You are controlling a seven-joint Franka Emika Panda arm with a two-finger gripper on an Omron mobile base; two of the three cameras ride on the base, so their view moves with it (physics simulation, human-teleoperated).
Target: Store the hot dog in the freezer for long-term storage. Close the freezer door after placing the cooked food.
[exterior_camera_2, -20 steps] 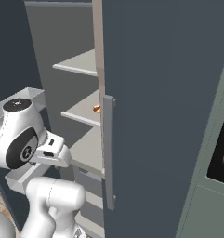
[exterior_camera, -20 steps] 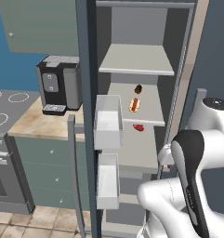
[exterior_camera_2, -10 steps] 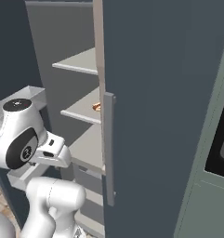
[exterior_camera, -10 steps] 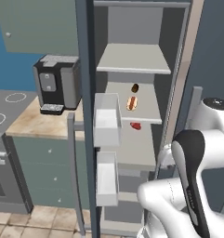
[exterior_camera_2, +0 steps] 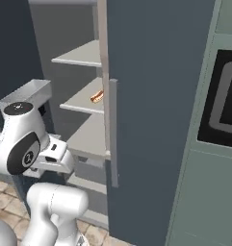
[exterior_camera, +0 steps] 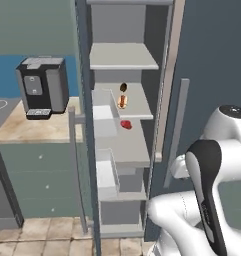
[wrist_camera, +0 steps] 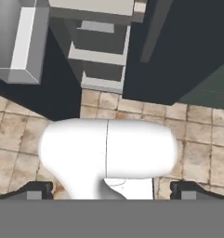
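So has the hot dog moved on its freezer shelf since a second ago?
No. The hot dog lies at the same spot on its pale shelf, above the small red item. The whole picture has slid left because the base moved.

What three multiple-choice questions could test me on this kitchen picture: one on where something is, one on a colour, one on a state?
1. Where is the hot dog?
A. On a freezer shelf
B. On the counter
C. On the floor

2. What colour is the coffee machine?
A. White
B. Black and grey
C. Green

3. How is the freezer door?
A. Shut
B. Removed
C. Open

Answers:
1. A: it lies on a pale shelf inside the freezer.
2. B: its body is black with grey panels.
3. C: the shelves and the door's white bins show.
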